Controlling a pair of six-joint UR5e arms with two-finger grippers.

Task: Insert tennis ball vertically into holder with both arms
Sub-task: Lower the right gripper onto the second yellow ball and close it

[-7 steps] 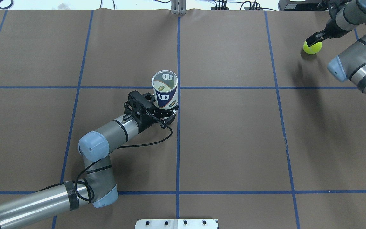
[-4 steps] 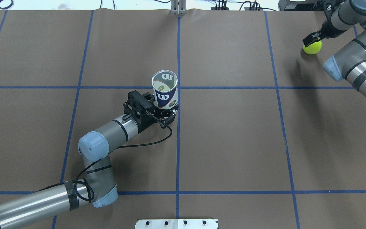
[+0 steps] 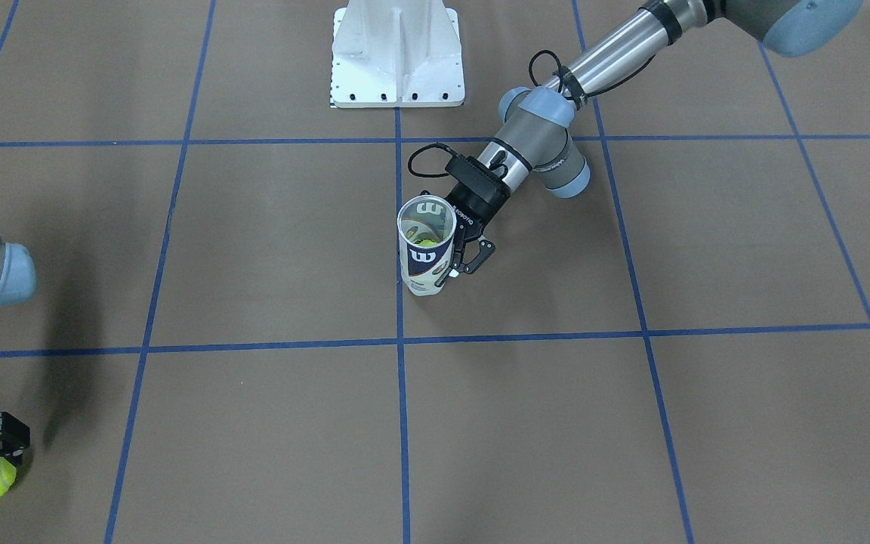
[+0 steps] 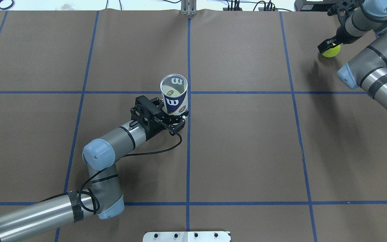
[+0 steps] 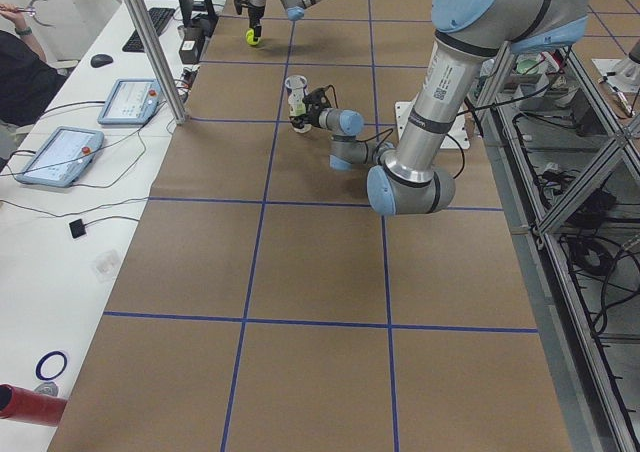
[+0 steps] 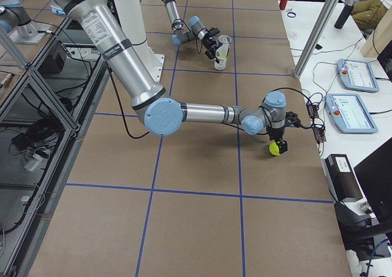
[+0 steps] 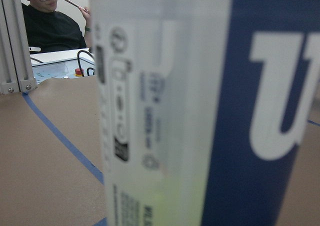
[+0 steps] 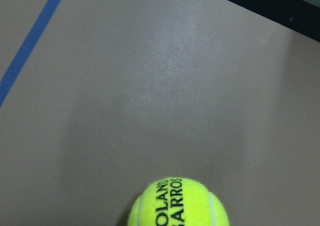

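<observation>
A clear plastic cylindrical tennis-ball can with a white and navy label [image 4: 174, 95] stands on the brown paper-covered bench [image 4: 247, 134] near its middle, just left of the central blue tape line [image 4: 188, 161] in the overhead view. Its long axis is vertical, with the open, silver-rimmed mouth facing up. The grey-and-silver left arm [image 4: 113, 148] reaches it low and from the side, and the left arm's jaws are closed around the can's lower part.

The front-facing view looks down into the can [image 3: 426, 253] and shows a yellow-green patch near its bottom, a tint the left wrist view repeats low on the wall [image 7: 150, 201]. That wrist view alone shows the label's small print; it also shows a person in black [image 7: 50, 26] beyond the bench.

A yellow-green felt tennis ball [image 4: 331, 52] lies at the far right corner, well apart from the can. The right arm [image 4: 375, 72] bends over it, and the right arm's jaws sit on top of the ball. Whether they grip it cannot be told, since the right wrist view shows only the ball [image 8: 178, 203] with black lettering and no fingers. Only the front-facing view shows the whole white metal pedestal base [image 3: 397, 53].
</observation>
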